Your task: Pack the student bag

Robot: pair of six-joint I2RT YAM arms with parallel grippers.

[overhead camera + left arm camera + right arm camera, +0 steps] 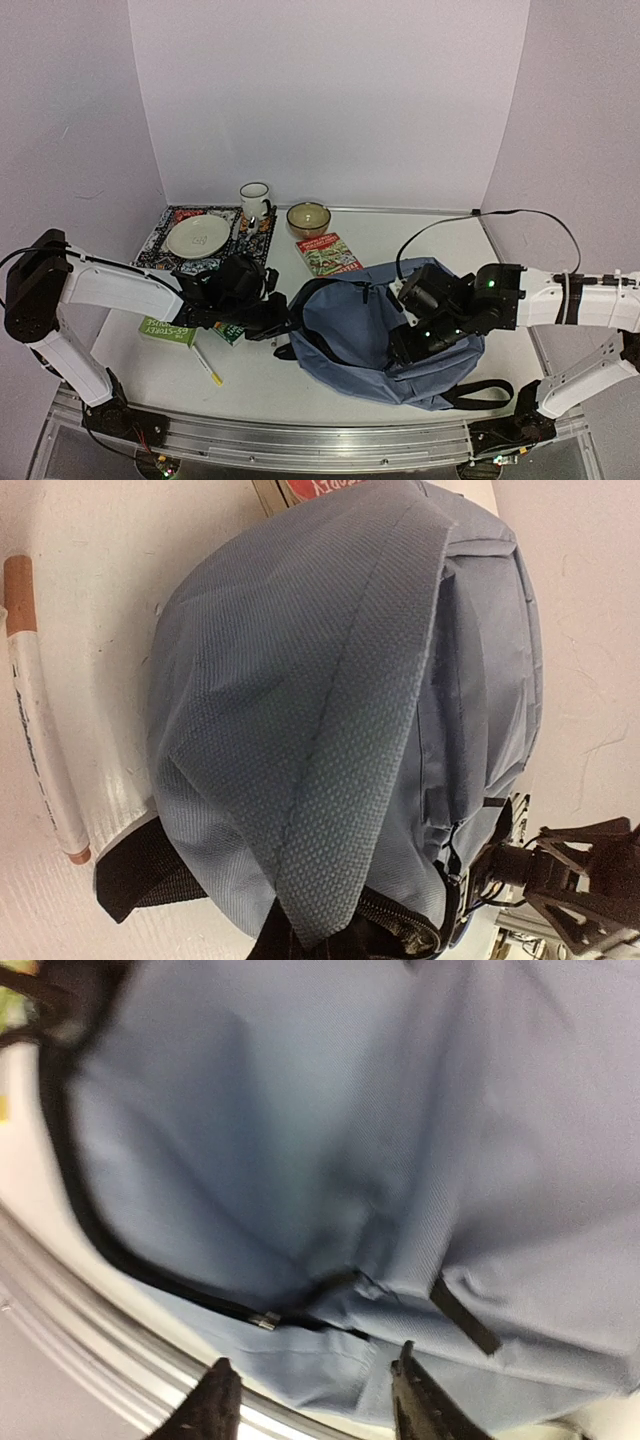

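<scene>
The student bag [385, 335], grey-blue with black straps, lies in the middle of the table between both arms. My left gripper [283, 322] is at the bag's left edge, shut on a fold of its fabric [330, 810]; its fingers are hidden under the cloth in the left wrist view. My right gripper [415, 340] hovers over the bag's right half. In the right wrist view this gripper [315, 1405] is open, its dark fingertips [215, 1405] apart above the fabric, just short of a metal zipper pull [265, 1320]. Nothing is between them.
A white marker [207, 365] lies left of the bag, beside a green book [167, 331]. A book [329, 254] is behind the bag. A plate [198, 236], mug [254, 201] and bowl [308, 217] stand at the back left. A black strap [480, 392] trails toward the front rail.
</scene>
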